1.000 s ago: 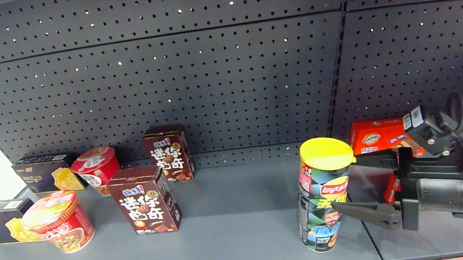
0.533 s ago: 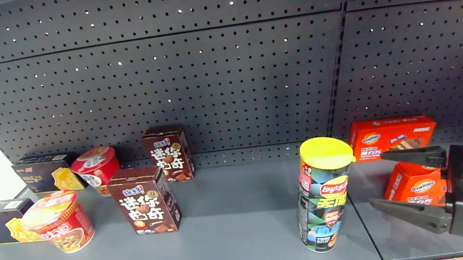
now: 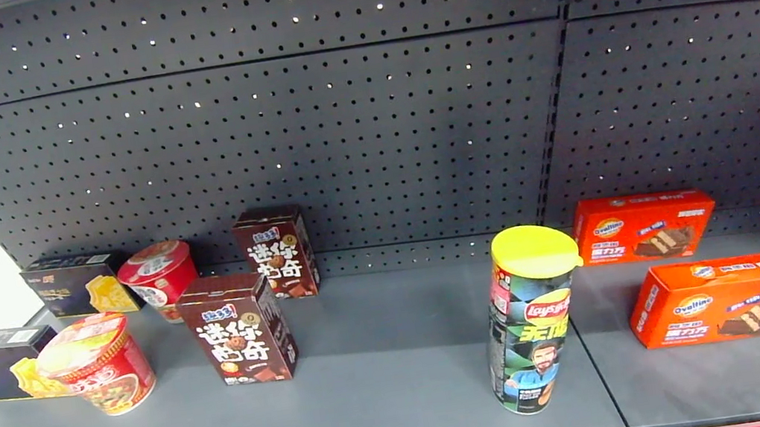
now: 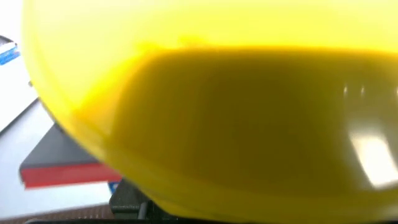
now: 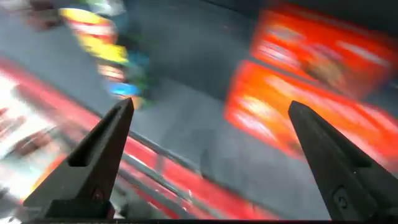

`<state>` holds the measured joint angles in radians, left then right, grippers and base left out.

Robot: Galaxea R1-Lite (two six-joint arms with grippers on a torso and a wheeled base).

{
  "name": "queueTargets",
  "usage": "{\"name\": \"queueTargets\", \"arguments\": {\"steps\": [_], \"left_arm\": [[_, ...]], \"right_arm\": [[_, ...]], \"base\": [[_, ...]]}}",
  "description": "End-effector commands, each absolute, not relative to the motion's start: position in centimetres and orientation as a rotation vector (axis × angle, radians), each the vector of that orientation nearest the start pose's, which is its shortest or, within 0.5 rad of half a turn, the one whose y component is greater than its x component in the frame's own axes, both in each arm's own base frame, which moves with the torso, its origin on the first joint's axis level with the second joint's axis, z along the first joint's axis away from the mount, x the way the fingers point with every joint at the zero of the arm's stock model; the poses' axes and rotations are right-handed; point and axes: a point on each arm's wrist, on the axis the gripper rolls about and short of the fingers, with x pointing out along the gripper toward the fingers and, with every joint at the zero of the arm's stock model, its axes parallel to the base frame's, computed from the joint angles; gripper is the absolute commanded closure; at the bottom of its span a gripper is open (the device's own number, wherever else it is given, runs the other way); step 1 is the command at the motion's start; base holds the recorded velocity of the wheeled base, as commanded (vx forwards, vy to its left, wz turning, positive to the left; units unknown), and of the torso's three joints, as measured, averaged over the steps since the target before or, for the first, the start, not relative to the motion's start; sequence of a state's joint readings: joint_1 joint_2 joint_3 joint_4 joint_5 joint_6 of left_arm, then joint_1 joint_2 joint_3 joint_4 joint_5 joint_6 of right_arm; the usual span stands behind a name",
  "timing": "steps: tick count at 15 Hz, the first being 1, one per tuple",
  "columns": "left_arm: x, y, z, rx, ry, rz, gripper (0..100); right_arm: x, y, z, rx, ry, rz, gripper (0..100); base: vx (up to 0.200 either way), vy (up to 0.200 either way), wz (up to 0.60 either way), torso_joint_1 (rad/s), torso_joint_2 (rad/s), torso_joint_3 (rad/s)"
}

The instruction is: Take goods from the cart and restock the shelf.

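**Can on the shelf, right gripper holding nothing**

The fingers [image 5: 93, 168] of the right gripper [image 5: 211, 106] are standing wide apart with nothing between them. They are hanging just by the front orange box [image 3: 728, 297] at the right end of the shelf [image 3: 387, 363]. The chip can [image 3: 535, 318] is standing upright on its own, apart from them. Its picture is facing out, likely so shoppers can see it. A yellow thing [image 4: 205, 93], maybe another can's lid, is sitting close to the left wrist camera.
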<state>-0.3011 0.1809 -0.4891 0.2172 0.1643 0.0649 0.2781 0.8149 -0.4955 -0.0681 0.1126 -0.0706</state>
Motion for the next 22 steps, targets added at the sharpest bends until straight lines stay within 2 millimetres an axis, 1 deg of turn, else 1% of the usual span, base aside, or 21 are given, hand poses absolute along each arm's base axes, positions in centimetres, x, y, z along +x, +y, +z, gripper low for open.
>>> {"name": "queueTargets", "arguments": {"steps": [1, 3, 4, 5, 6, 9, 10, 11, 12, 13, 14, 18, 22], "left_arm": [[-2.8, 1.6, 21.2, 0.060, -0.038, -0.244, 100], [-1.3, 1.0, 22.3, 0.093, 0.008, -0.320, 100], [-0.5, 0.6, 22.6, 0.102, 0.034, -0.344, 100], [0.5, -0.1, 23.2, 0.105, 0.048, -0.426, 100], [1.2, -0.6, 23.4, 0.106, 0.054, -0.477, 100], [3.7, -2.2, 24.2, 0.106, 0.071, -0.540, 100], [4.4, -2.6, 24.5, 0.102, 0.058, -0.552, 100], [5.6, -3.4, 25.3, 0.096, 0.038, -0.582, 100], [6.1, -3.6, 25.5, 0.096, 0.036, -0.593, 100], [6.7, -4.1, 25.8, 0.098, 0.047, -0.610, 100], [7.1, -4.3, 25.8, 0.100, 0.058, -0.612, 100], [8.2, -5.0, 27.3, 0.098, 0.050, -0.622, 100], [9.0, -5.7, 27.2, 0.103, 0.073, -0.649, 100]], "right_arm": [[2.5, 0.5, 21.8, -0.013, 0.105, 0.202, 0], [0.5, -0.1, 20.1, 0.026, 0.070, 0.098, 0], [-0.3, -0.3, 18.8, 0.030, 0.068, 0.057, 0], [-1.5, -0.4, 16.5, 0.032, 0.058, -0.013, 0], [-2.2, -0.4, 15.0, 0.034, 0.050, -0.039, 0], [-4.0, -0.3, 11.7, 0.029, 0.052, -0.090, 0], [-4.3, -0.2, 10.9, 0.030, 0.063, -0.111, 0], [-4.3, -0.3, 10.2, 0.036, 0.082, -0.127, 0], [-4.2, -0.3, 10.2, 0.035, 0.080, -0.127, 0], [-3.9, -0.3, 9.3, 0.007, 0.117, -0.134, 0], [-3.7, -0.3, 8.9, -0.019, 0.125, -0.151, 0], [-3.6, -0.3, 8.9, -0.033, 0.109, -0.149, 0], [-3.6, -0.3, 8.9, -0.029, 0.109, -0.149, 0]], "base": [[0.000, 0.000, 0.00, 0.000, 0.00, 0.000], [0.000, 0.000, 0.00, 0.000, 0.00, 0.000], [0.000, 0.000, 0.00, 0.000, 0.00, 0.000], [0.000, 0.000, 0.00, 0.000, 0.00, 0.000], [0.000, 0.000, 0.00, 0.000, 0.00, 0.000], [0.000, 0.000, 0.00, 0.000, 0.00, 0.000], [0.000, 0.000, 0.00, 0.000, 0.00, 0.000], [0.000, 0.000, 0.00, 0.000, 0.00, 0.000], [0.000, 0.000, 0.00, 0.000, 0.00, 0.000], [0.000, 0.000, 0.00, 0.000, 0.00, 0.000], [0.000, 0.000, 0.00, 0.000, 0.00, 0.000], [0.000, 0.000, 0.00, 0.000, 0.00, 0.000], [0.000, 0.000, 0.00, 0.000, 0.00, 0.000]]}}
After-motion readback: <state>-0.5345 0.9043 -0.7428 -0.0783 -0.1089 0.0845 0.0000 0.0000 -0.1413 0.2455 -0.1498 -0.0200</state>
